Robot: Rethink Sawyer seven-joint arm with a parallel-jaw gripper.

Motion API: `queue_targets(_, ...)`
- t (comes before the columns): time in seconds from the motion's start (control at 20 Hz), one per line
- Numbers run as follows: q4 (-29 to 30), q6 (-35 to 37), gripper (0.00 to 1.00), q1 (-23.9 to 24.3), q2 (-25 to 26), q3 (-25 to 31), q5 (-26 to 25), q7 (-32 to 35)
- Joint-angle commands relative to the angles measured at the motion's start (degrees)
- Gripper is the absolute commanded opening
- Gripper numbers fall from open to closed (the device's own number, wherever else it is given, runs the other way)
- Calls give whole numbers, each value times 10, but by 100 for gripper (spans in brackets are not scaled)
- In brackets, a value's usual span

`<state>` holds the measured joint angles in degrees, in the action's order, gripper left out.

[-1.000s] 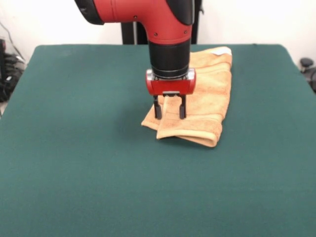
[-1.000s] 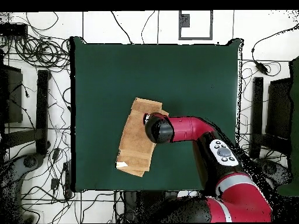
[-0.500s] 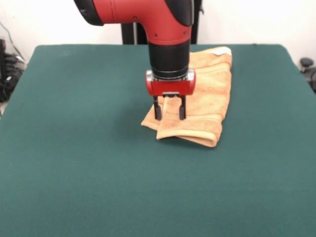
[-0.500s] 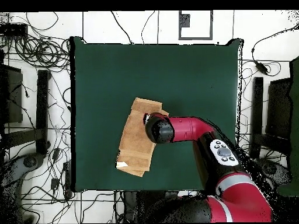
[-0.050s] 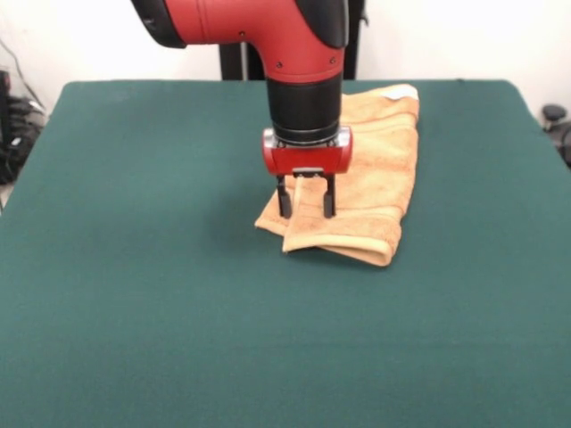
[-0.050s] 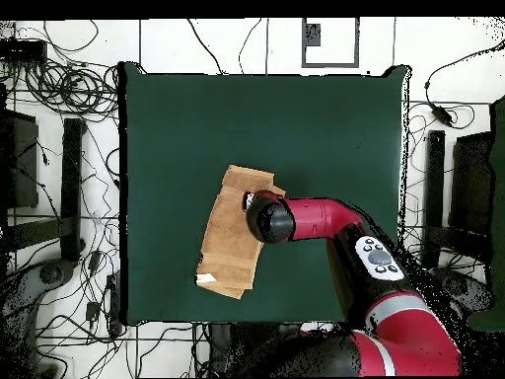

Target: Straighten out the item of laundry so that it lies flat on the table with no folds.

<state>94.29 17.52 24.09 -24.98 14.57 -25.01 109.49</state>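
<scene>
Right now the gripper (image 5: pixel 305 207) stands straight down over the towel (image 5: pixel 375 169), its two dark fingers (image 5: pixel 285 200) parted, with a raised tongue of orange cloth showing between them — whether they are pressing that cloth or only straddling it I cannot tell from here. The fingertips reach down to the terry, close to the towel's near left corner as the front camera sees it.

The towel is folded into a long strip on the green table (image 5: pixel 134 294), towards its far side and a little right of centre. Its long axis runs from the near end, where a doubled hem curls over, away to the far end, where a small white tag (image 5: pixel 393 92) sits at the corner. So nearly all of the cloth lies beyond and to the right of the fingers — only a narrow lip lies nearer than they do.

From overhead the strip (image 6: pixel 233 237) runs lengthways down the table, and the arm's wrist (image 6: pixel 266 218) covers one long edge of it.

My guess is that the fold opens sideways, across the long axis, so the layer between the fingers would have to be carried towards the open felt on the right
</scene>
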Motion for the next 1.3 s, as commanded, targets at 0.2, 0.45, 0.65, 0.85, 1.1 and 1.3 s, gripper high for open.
queue_targets(0.2, -29, -67, 100, 12, 46, 68, -47, -17)
queue_targets(0.45, -28, -72, 100, 13, 46, 69, -53, -8)
queue_targets(0.65, -28, -73, 0, 14, 46, 70, -55, -8)
queue_targets(0.85, -29, -72, 0, 13, 45, 69, -55, -10)
queue_targets(1.1, -30, -75, 0, 10, 45, 66, -57, -8)
queue_targets(1.3, -30, -76, 0, 9, 44, 65, -59, -9)
